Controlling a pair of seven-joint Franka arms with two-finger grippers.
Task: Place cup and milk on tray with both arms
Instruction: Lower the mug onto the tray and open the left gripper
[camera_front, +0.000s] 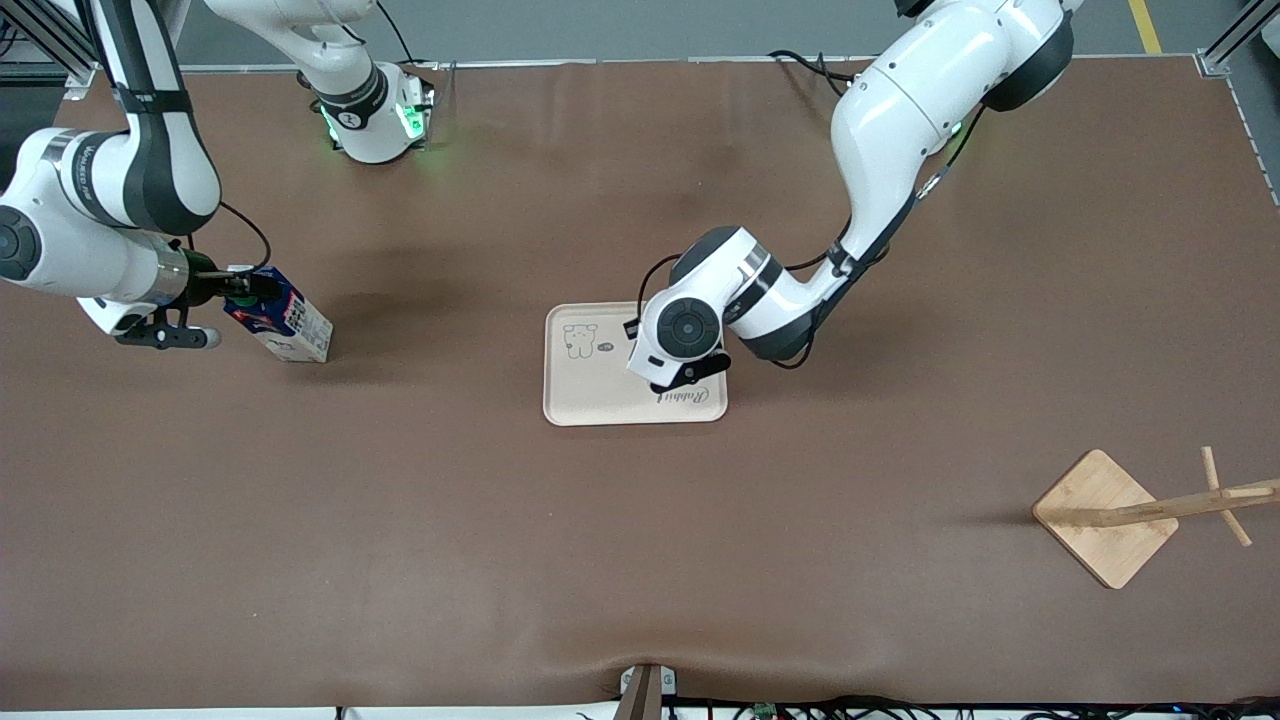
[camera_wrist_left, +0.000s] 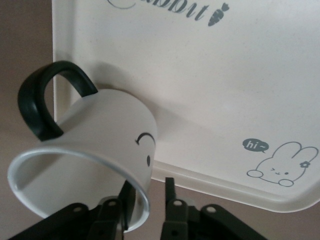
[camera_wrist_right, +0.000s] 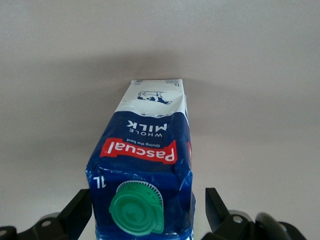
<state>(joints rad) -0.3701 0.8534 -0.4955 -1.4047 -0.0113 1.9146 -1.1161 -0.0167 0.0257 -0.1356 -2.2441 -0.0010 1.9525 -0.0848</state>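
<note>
resting cup on tray | left fingers parted astride its rim | right fingers open astride milk

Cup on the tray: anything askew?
Yes. The cup is upright, rim up toward the left gripper, whose fingers straddle the cup wall at the rim. But it sits at the tray edge, handle sticking out over the table.
</note>
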